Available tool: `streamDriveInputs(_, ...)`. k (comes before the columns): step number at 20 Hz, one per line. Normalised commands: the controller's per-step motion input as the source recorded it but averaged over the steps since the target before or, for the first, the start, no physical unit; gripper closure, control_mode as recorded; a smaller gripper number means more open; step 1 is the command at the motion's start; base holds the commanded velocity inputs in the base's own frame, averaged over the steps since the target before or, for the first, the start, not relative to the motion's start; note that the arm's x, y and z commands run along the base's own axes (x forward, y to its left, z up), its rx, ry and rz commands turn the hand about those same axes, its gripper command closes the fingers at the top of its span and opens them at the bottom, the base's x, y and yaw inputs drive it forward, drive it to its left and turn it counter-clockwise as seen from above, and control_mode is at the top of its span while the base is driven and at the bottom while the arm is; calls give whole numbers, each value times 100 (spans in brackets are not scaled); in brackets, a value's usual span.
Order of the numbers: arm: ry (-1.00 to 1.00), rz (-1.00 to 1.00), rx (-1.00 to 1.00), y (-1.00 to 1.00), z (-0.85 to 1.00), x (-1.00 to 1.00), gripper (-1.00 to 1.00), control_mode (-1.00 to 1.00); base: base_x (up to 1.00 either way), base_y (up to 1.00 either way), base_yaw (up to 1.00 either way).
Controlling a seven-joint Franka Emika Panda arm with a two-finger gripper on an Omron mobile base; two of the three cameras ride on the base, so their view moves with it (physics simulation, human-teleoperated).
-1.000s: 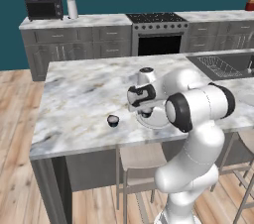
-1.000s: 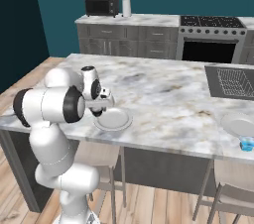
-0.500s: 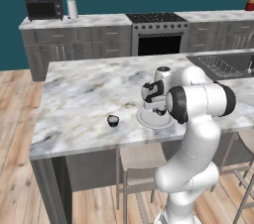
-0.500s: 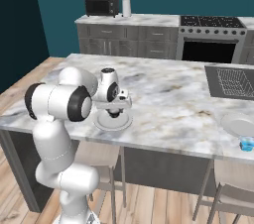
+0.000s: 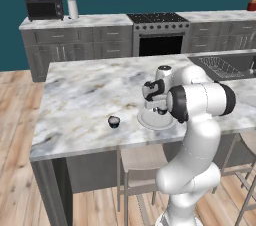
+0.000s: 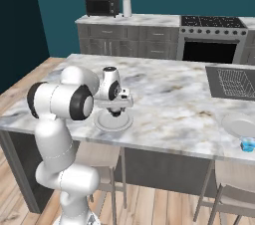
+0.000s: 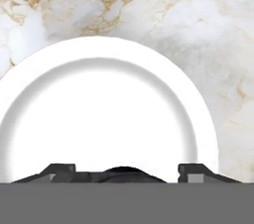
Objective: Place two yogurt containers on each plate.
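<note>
Left base view shows a marble island counter (image 5: 85,95) in a teal-walled kitchen, with a stove (image 5: 157,32) and a microwave (image 5: 44,7) behind it. The gripper (image 5: 159,112) hangs just above a plate (image 5: 150,120) near the front edge, seemingly clenched on a dark yogurt container (image 7: 123,172), though that is mostly hidden. Another dark cup (image 5: 114,121) stands left of that plate. Far right sit a second plate (image 6: 239,123) and a blue cup (image 6: 247,144).
</note>
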Motion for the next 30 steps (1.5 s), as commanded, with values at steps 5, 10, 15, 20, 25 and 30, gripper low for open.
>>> streamDriveInputs(5,0,0,0,0,14,0,-100,-100,0,0,0)
streamDriveInputs(10,-9,0,5,56,44,-12,-100,-100,0,0,0)
streamDriveInputs(15,-5,4,3,100,8,-4,-100,-100,0,0,0)
streamDriveInputs(20,0,11,0,100,0,0,-100,-100,0,0,0)
streamDriveInputs(25,2,3,0,97,0,-18,-100,-100,0,0,0)
streamDriveInputs(30,-1,0,5,55,-15,-33,-100,-100,0,0,0)
